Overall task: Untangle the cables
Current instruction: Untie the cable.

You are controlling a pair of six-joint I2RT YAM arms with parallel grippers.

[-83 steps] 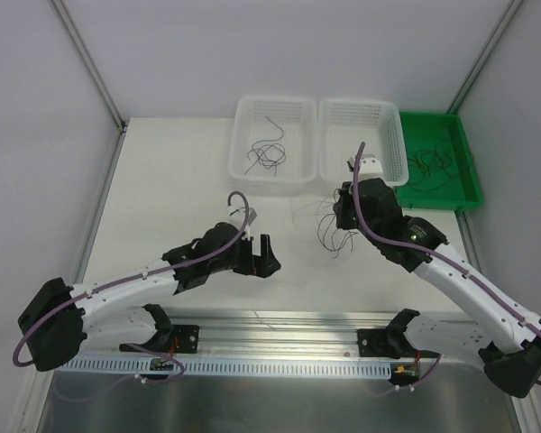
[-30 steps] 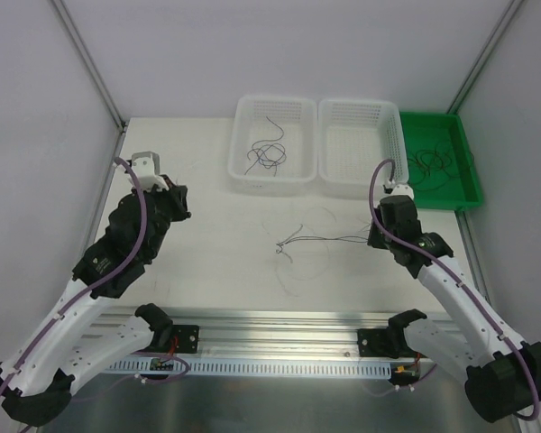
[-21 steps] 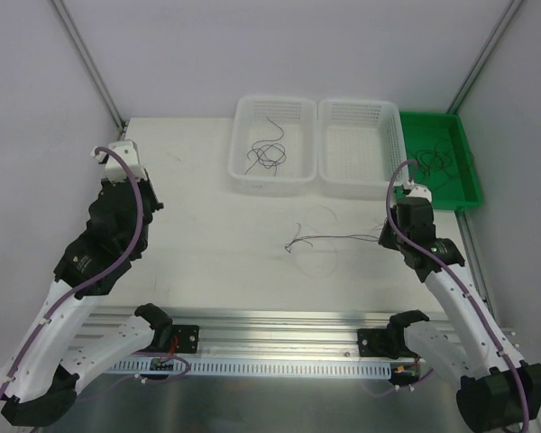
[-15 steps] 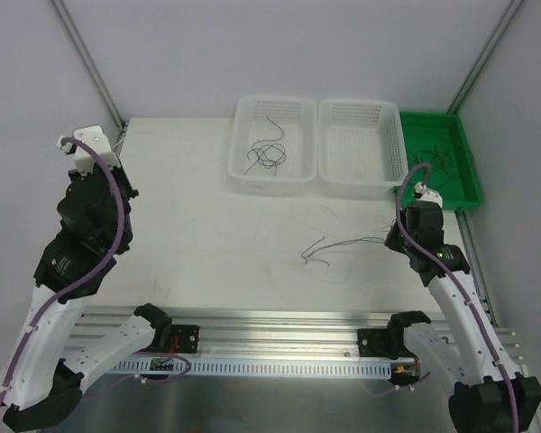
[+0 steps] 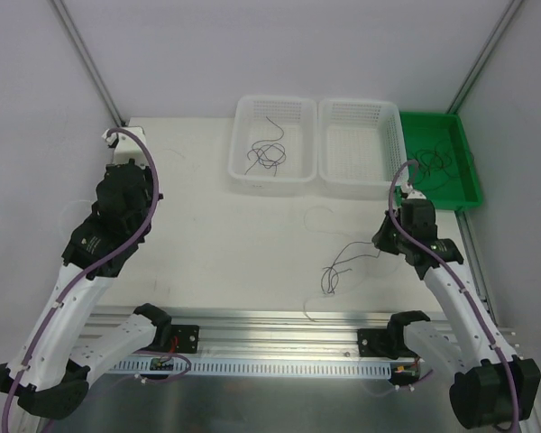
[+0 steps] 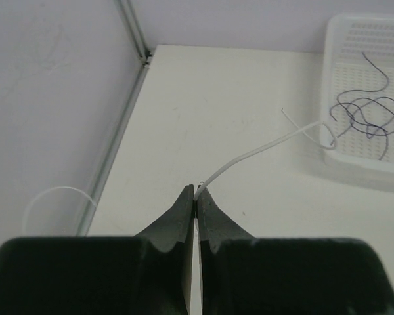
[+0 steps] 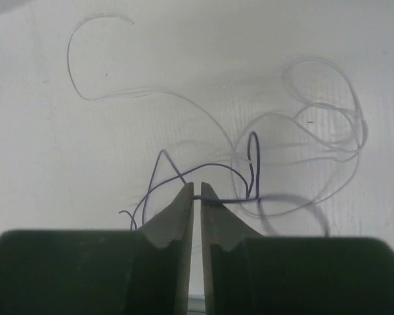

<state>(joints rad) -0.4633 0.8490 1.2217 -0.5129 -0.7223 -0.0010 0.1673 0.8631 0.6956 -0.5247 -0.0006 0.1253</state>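
Both arms stand apart as I work the tangle remotely. My left gripper (image 6: 196,193), up by the table's (image 5: 216,244) far left corner, is clamped tight on a thin white strand (image 6: 262,147) that arcs away toward the left basket (image 5: 237,135), where more dark wires (image 5: 266,153) lie coiled. My right gripper (image 7: 197,190), near the table's right edge, pinches the dark cables (image 7: 226,199) at its fingertips. In the overhead view their curly ends trail down and to the left from it, toward the table's front edge. Further dark wires sit in the green tray (image 5: 464,180) at the far right corner.
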